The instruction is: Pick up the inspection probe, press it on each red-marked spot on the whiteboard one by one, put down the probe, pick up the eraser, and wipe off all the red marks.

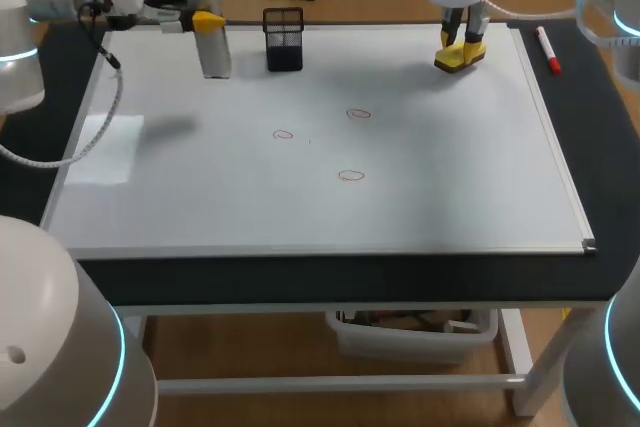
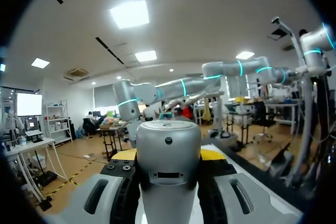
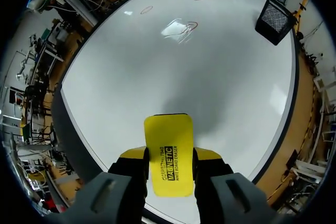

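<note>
My left gripper point(image 1: 205, 22) is at the whiteboard's far left corner, shut on the inspection probe point(image 1: 215, 51), a silver cylinder held upright. In the left wrist view the probe point(image 2: 168, 150) fills the space between the fingers of the left gripper point(image 2: 169, 157). At the far right of the whiteboard point(image 1: 470, 197), my right gripper point(image 1: 461, 50) is shut on the yellow eraser point(image 1: 459, 60), low over the surface. The eraser point(image 3: 168, 153) sits between the fingers of the right gripper point(image 3: 168, 162). Three red marks point(image 1: 359, 113), point(image 1: 284, 133), point(image 1: 351, 175) lie mid-board, ahead of the eraser point(image 3: 191, 25).
A black mesh pen holder point(image 1: 284, 39) point(image 3: 274, 20) stands at the far edge, just right of the probe. A red marker point(image 1: 547, 49) lies on the dark table beside the board's right edge. A pale reflection shows near the left edge.
</note>
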You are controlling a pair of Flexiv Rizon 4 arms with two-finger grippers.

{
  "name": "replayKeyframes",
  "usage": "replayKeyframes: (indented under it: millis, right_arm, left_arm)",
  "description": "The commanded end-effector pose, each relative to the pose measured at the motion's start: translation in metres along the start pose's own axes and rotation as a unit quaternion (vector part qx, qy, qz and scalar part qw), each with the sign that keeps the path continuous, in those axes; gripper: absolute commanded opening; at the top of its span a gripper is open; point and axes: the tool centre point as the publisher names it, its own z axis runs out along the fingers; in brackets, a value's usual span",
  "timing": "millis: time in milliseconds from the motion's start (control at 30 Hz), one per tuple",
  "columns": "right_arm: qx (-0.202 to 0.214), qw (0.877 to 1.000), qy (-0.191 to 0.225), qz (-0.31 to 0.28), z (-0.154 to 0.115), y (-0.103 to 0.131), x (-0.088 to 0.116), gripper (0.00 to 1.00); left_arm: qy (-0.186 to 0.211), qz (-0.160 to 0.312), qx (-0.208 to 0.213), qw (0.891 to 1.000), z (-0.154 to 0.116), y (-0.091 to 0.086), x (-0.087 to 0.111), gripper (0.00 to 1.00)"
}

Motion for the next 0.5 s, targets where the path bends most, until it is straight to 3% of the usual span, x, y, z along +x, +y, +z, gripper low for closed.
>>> replayKeyframes:
  millis: [33,500]
  right_arm:
    - [0.004,1.0,0.0,-0.001,-0.005,0.002,0.004,0.0]
    - [0.004,1.0,0.0,-0.001,-0.005,0.002,0.004,0.0]
  left_arm:
    - [0.013,-0.008,0.003,1.0,0.022,-0.002,0.011,0.0]
    - [0.07,-0.057,0.012,0.996,0.069,0.025,0.045,0.0]
